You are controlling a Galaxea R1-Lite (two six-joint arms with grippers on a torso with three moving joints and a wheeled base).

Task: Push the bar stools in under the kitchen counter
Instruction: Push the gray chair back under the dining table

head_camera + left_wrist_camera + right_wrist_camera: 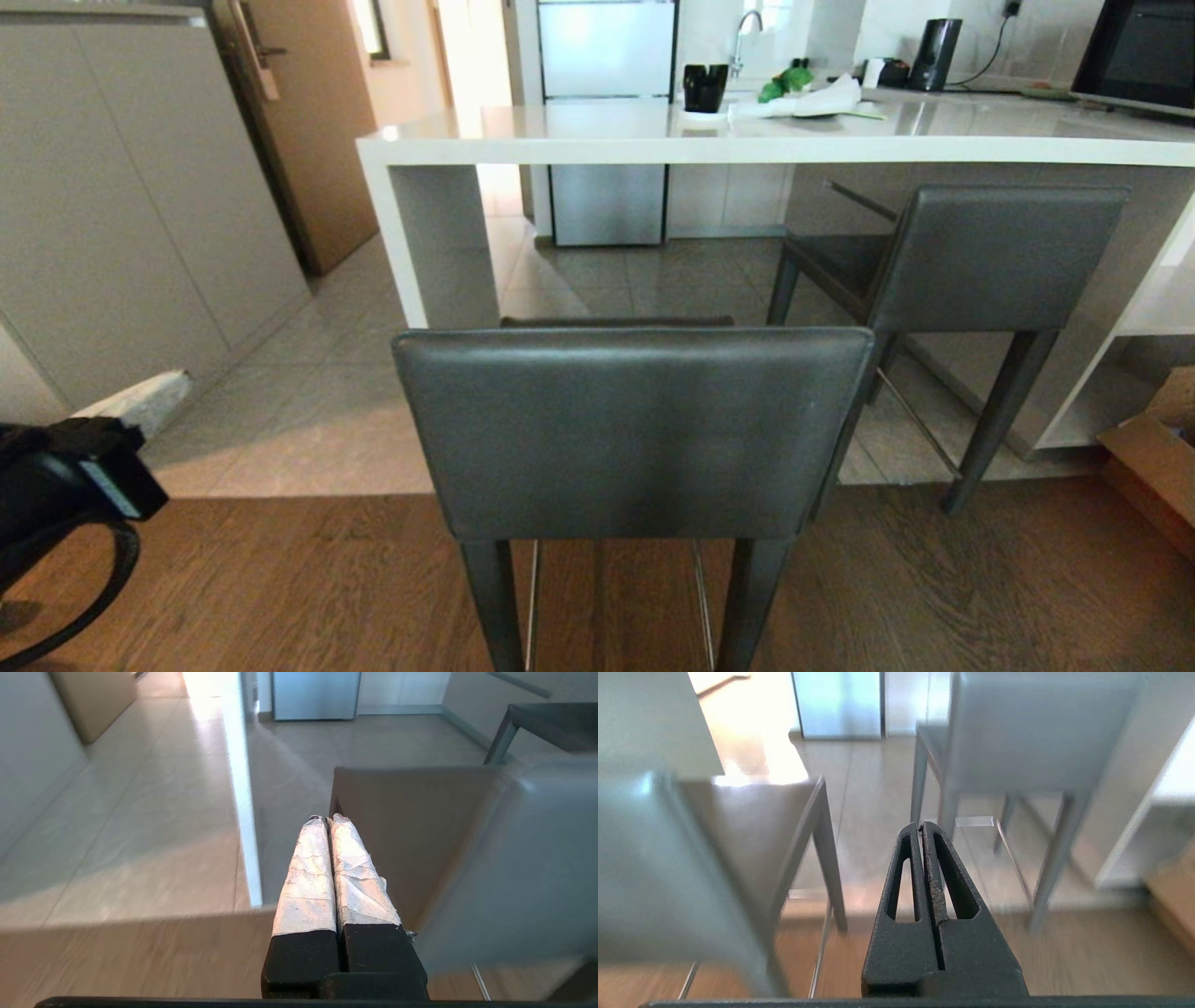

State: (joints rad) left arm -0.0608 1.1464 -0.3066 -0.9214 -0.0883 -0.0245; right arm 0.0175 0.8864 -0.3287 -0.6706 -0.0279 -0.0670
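Right now your left gripper (326, 819) has its fingers (308, 872) pressed together, empty, both wrapped in wrinkled white tape over black bases. They point at the near bar stool (633, 429), with the tips well to the left of its backrest; you cannot tell from the left wrist view whether they touch it. In the head view that arm sits low at the left edge, apart from the stool.

Your right gripper (923, 825) also has its fingers (952, 882) closed on nothing: black, rough-textured, each with a long slot. They aim into the gap between the two stools, touching neither.

The near stool stands on the brown wood-plank floor (934, 597), well out from the tabletop (653, 135), its smooth dark grey leather back a low rectangle on slim dark tapered legs with thin chrome bars between. The far bar stool (990, 257), of the same build, stands to the right on the pale tiles, turned at an angle, its seat partly under the glossy white slab.
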